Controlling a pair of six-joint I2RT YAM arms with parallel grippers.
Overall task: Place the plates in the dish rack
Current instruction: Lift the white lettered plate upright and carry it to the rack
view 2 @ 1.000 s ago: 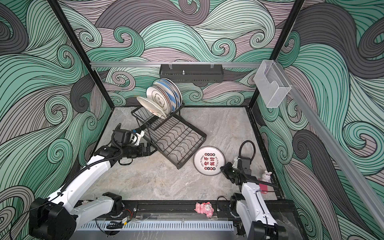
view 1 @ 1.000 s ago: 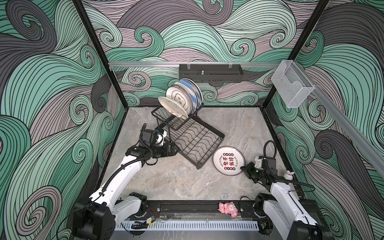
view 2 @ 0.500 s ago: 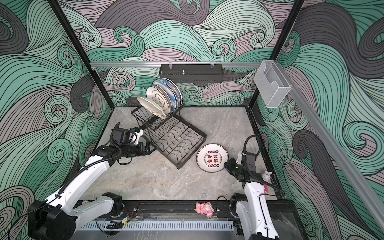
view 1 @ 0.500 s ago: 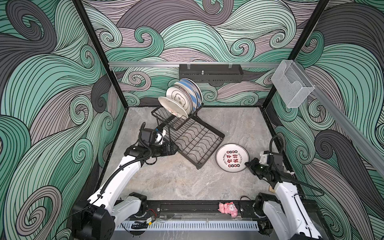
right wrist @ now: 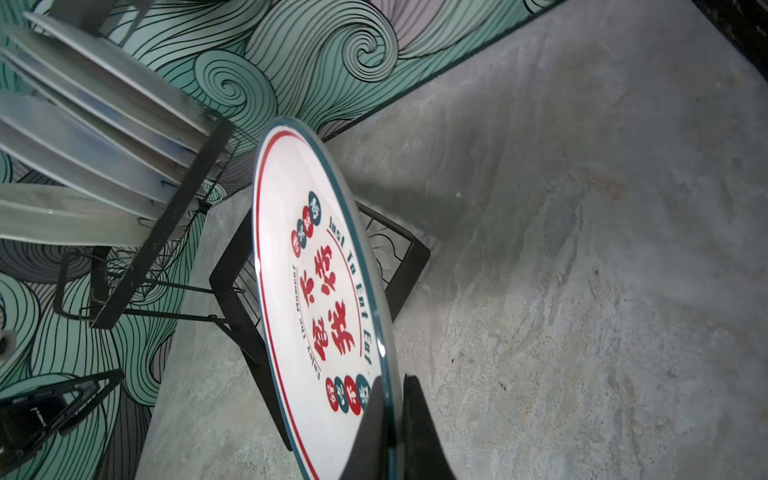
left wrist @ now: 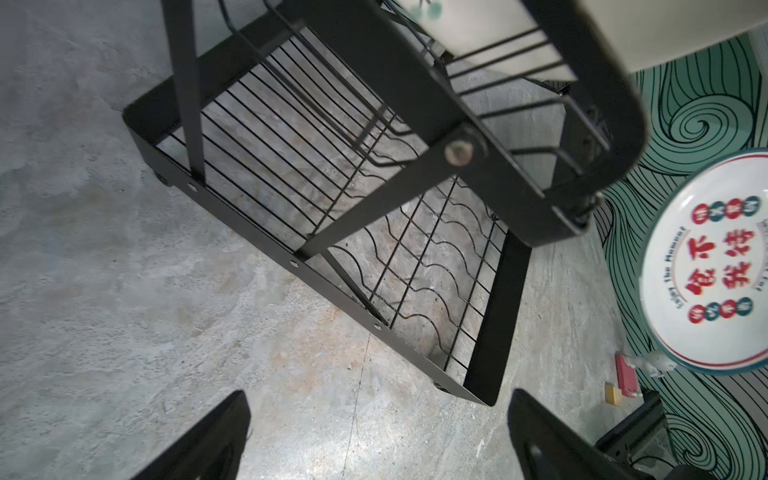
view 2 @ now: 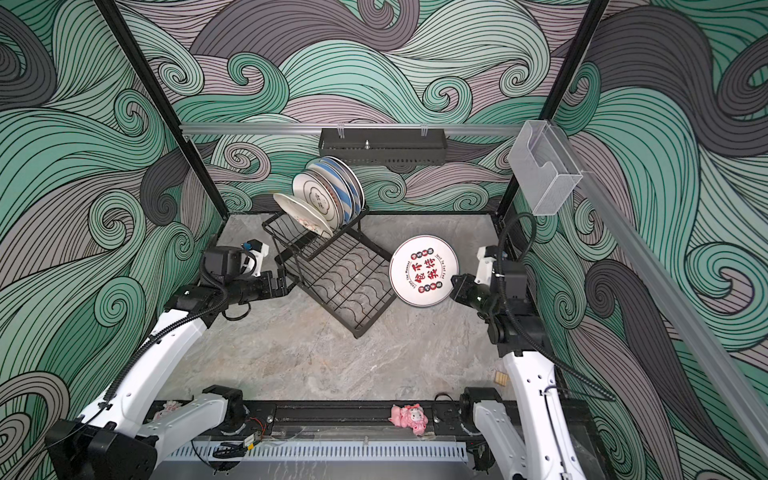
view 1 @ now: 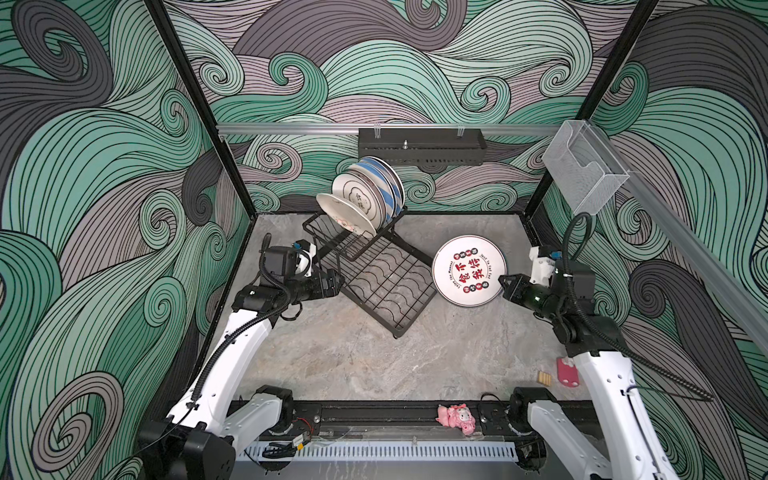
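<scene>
Lab test booth, swirl-printed walls (view 1: 95,178)

Red-lettered plate (right wrist: 324,299), rim pinched between jaws (tilted edge-on), dish rack (right wrist: 166,220) behind

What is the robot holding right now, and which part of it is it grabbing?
The right end effector pinches the red-lettered white plate by its rim. The left end effector is open, holding nothing.
</scene>
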